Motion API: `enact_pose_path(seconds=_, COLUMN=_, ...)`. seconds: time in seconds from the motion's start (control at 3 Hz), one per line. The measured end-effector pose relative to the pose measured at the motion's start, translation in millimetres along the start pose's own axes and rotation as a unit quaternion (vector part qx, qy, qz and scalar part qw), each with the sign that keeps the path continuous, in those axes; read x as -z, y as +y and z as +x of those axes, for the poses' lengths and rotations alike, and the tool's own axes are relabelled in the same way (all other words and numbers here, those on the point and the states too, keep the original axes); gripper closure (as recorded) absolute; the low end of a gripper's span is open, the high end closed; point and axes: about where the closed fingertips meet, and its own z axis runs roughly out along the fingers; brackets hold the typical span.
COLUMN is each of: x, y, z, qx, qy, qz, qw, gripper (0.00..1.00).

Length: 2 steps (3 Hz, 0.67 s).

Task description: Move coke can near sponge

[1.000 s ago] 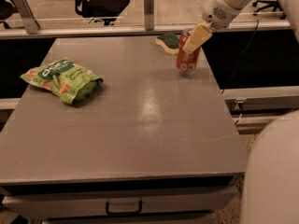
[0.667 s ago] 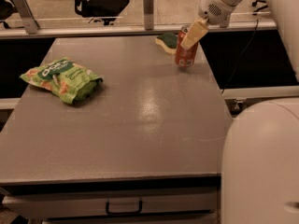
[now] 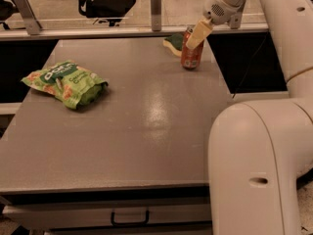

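The coke can point(image 3: 190, 58), orange-red and upright, is at the table's far right, close beside the sponge point(image 3: 173, 42). The sponge is dark green over pale yellow and lies just left of and behind the can, near the back edge. My gripper point(image 3: 193, 40) reaches down from the upper right and is shut on the can's upper part. One pale finger point(image 3: 197, 33) crosses the front of the can's top. The can's base is at or just above the table surface.
A green snack bag point(image 3: 66, 82) lies on the left of the grey table point(image 3: 146, 131). A rail with posts point(image 3: 155, 4) runs behind the table's back edge. My arm's large white elbow point(image 3: 254, 170) fills the lower right. Office chairs stand beyond.
The can has moved a little toward the back, closer to the sponge, with the gripper on it. My arm's elbow has swung further into the lower right of the view.
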Motion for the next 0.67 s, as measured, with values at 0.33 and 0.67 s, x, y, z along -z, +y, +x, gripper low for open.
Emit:
enact_pose_path(seconds=0.33, x=-8.1, y=-11.3, z=-0.7, qx=-0.006, qy=0.003, qz=0.01, qw=0.9999, gripper=0.77)
enact_pose_path(seconds=0.67, x=-11.6, y=-16.8, z=-0.6, qx=-0.004, qy=0.004, qz=0.016, qw=0.9999, gripper=0.54)
